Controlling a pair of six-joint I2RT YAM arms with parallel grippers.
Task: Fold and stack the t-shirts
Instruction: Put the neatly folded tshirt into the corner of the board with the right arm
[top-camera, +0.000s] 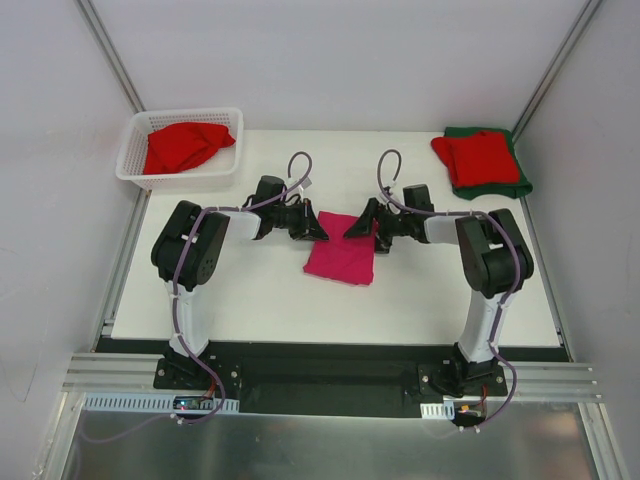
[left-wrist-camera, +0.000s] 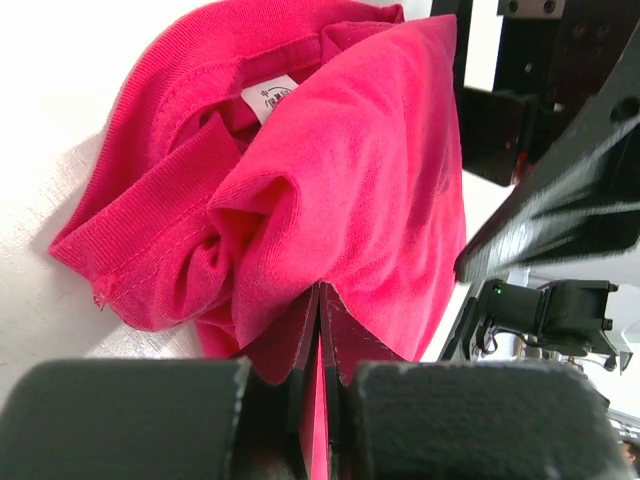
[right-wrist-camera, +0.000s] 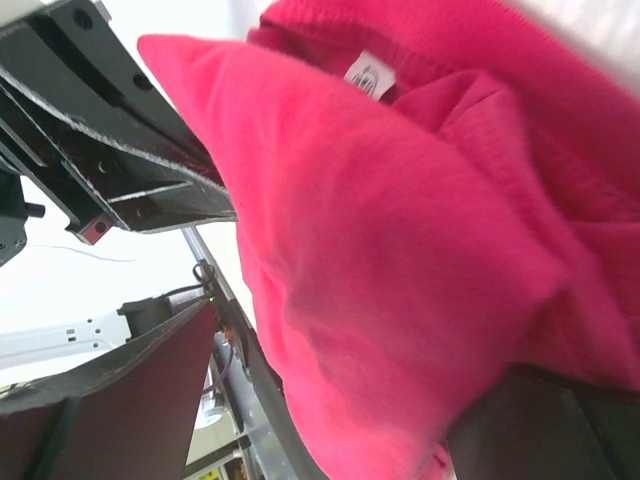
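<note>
A pink t-shirt (top-camera: 342, 262) lies folded mid-tabletop (top-camera: 250, 300). At its 11 o'clock corner the left jaws clench the cloth; at 1 o'clock the right jaws stand spread wide. Farther, at 10 o'clock, a red t-shirt (top-camera: 183, 147) fills a basket (top-camera: 180, 178); at 2 o'clock a second red t-shirt (top-camera: 478, 158) tops a green t-shirt (top-camera: 500, 189).

One pink t-shirt (top-camera: 341, 262), two red t-shirts (top-camera: 185, 146) (top-camera: 478, 157), one green t-shirt (top-camera: 520, 186), one white basket (top-camera: 128, 160), two arms (top-camera: 190, 250).
</note>
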